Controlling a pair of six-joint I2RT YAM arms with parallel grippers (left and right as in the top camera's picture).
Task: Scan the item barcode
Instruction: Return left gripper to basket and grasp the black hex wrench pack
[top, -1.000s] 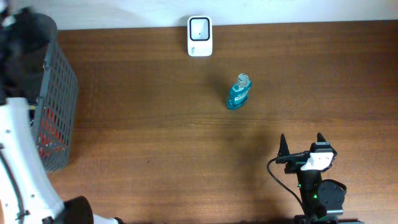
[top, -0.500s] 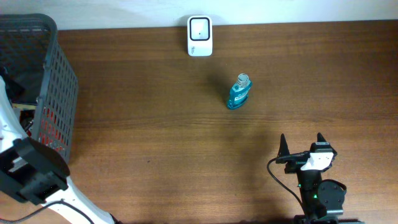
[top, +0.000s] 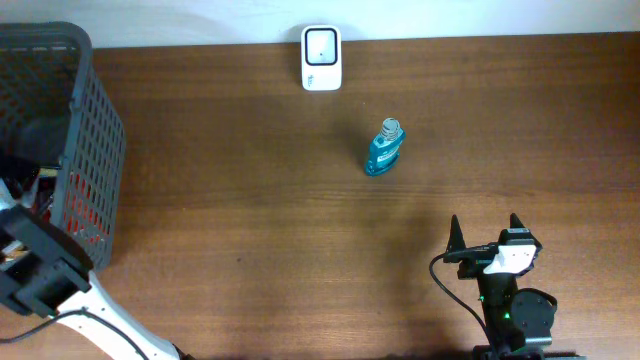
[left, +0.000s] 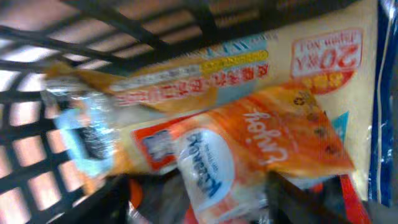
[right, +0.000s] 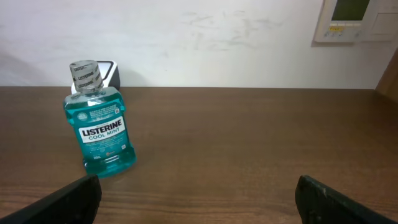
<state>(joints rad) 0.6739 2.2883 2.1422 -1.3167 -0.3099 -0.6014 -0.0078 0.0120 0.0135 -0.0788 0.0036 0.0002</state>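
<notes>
1. At the table's left edge, overhead view: the left arm (top: 45, 275) bends over the grey mesh basket (top: 95, 150), apparently to fetch an item for scanning; its gripper is hidden from this camera. The white scanner (top: 321, 58) sits at the far edge, face up. A blue mouthwash bottle (top: 384, 148) stands upright near it. The right gripper (top: 485, 232) is parked well apart from both.

2. Inside the basket, left wrist view: the left gripper (left: 199, 205) hangs over an orange snack packet (left: 280, 137), which lies on a yellow packet (left: 311, 56). Its fingers (left: 118, 199) flank a white-labelled pouch. They are still closing and do not yet grip it.

3. At table level, right wrist view: the right gripper's jaws stand wide apart and hold nothing. They face the bottle, whose label is turned toward this camera, with the scanner behind it. The arm looks idle while the left one picks.
</notes>
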